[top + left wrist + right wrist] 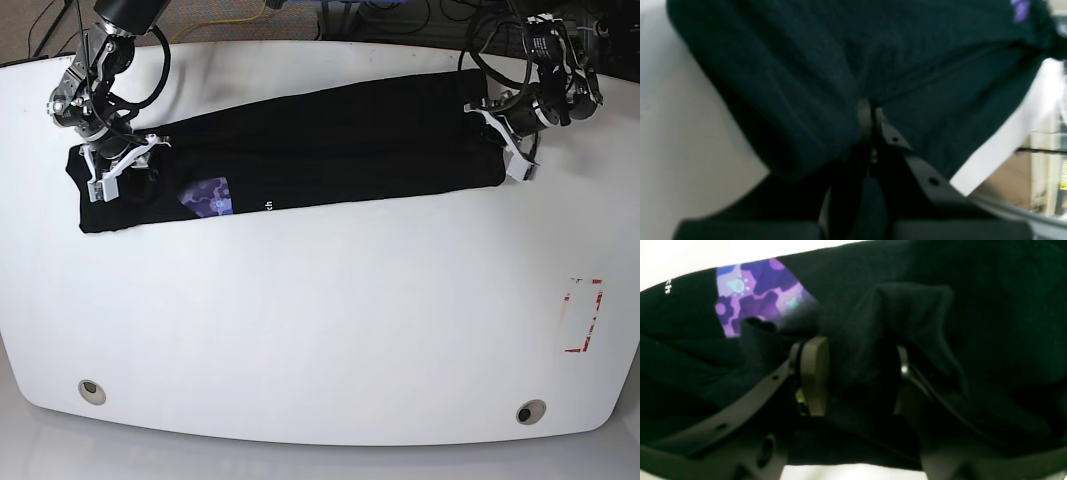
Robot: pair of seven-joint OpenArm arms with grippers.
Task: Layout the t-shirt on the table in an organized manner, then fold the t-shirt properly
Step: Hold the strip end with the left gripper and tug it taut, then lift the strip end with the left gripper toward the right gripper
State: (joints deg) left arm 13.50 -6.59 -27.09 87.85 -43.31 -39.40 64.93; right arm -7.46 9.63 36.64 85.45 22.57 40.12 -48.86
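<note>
Both hands clench the t-shirt (300, 150): left hand (500, 135) on one end, right hand (120, 165) on the other. Uneven pulling could slip a thin pinch or skew the long fold across the bench (320, 330).

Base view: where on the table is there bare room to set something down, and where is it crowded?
Bare: the wide stretch of table between the t-shirt and the near-edge grommet holes. Crowded: the far strip, where the right gripper and left gripper each grip a shirt end.

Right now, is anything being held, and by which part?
Both hold the t-shirt: the left end effector pinches one end, the right end effector a bunched fold at the other.
</note>
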